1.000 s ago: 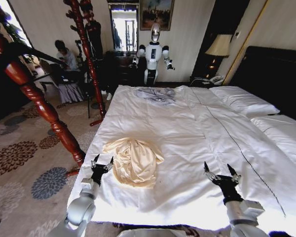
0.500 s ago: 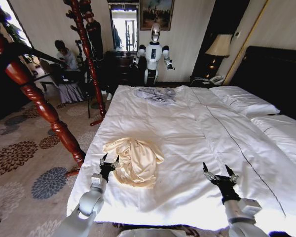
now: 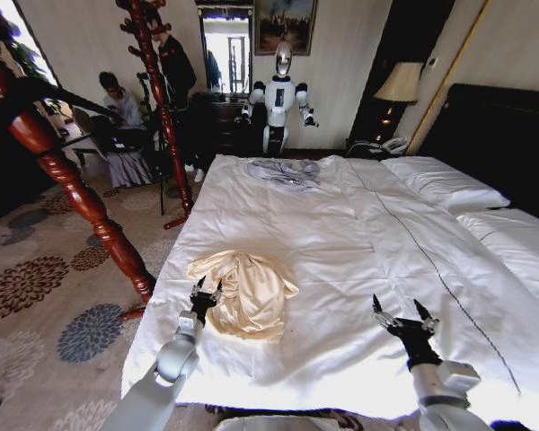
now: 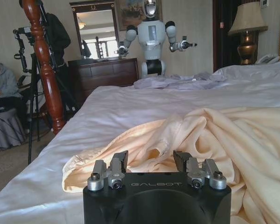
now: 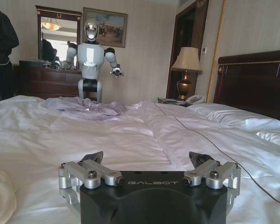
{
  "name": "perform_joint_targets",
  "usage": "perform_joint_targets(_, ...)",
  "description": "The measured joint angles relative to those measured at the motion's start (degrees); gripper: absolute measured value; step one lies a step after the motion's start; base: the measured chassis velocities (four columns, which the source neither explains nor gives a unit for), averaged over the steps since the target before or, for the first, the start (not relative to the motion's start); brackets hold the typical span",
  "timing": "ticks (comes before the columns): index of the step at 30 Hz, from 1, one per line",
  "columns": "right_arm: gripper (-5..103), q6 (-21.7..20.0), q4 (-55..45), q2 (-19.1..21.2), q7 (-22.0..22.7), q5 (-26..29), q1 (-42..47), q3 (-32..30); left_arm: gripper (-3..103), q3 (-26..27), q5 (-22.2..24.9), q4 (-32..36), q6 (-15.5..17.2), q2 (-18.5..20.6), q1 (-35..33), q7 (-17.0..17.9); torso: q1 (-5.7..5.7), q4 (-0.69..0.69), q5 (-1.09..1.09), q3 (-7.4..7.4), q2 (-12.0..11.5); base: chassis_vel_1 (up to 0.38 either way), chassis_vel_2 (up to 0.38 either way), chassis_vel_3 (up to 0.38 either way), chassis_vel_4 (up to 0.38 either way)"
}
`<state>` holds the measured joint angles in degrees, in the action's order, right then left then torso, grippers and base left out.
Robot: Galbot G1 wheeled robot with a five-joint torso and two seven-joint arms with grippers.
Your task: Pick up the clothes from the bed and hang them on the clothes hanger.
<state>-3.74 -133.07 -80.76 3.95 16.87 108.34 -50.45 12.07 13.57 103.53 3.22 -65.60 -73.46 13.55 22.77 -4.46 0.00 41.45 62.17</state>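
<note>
Head view shows the cream shirt bunched in a heap on the near left part of the bed, its longer side running away from the robot. The left gripper sits right at the heap's left edge with fingers spread, and in the left wrist view folds of cloth lie just ahead of it. The right gripper, also spread, hovers over bare sheet well apart from the shirt, so the left arm is clearly nearer.
</note>
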Motion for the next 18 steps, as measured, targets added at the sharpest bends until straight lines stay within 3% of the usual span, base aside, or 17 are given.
perform_joint_targets(2, 100, 0.0, -0.1, 0.0, 0.0, 0.1, 0.0, -0.1, 57, 0.0, -0.2, -0.5, 0.0, -0.4, 0.3, 0.0, 0.00, 0.00, 0.00, 0.00, 0.0, 0.000, 0.000, 0.000, 0.000)
perform_joint_targets(6, 100, 0.0, -0.3, 0.0, 0.0, 0.3, 0.1, -0.3, 40, -0.4, -0.1, -1.7, 0.3, -1.0, 1.7, -0.1, 0.00, 0.00, 0.00, -0.01, 0.0, 0.000, 0.000, 0.000, 0.000)
perform_joint_targets(12, 100, 0.1, -0.3, 0.0, 0.2, 0.3, 0.2, -0.4, 24, -1.1, -0.1, -2.2, 0.3, 0.3, 2.4, -0.4, 0.00, 0.01, 0.00, 0.00, 0.0, 0.000, 0.000, 0.000, 0.000)
perform_joint_targets(14, 100, 0.1, -0.4, 0.0, 0.2, 0.4, 0.2, -0.5, 13, -1.1, -0.2, -2.3, 0.2, 0.4, 2.4, -0.6, 0.00, 0.00, 0.00, 0.00, 0.0, 0.000, 0.000, 0.000, 0.000)
perform_joint_targets(18, 100, 0.1, -0.4, 0.1, 0.3, 0.4, 0.2, -0.5, 3, -1.1, -0.2, -2.1, 0.3, 0.2, 2.2, -0.6, 0.00, 0.00, 0.00, 0.00, 0.0, 0.000, 0.000, 0.000, 0.000)
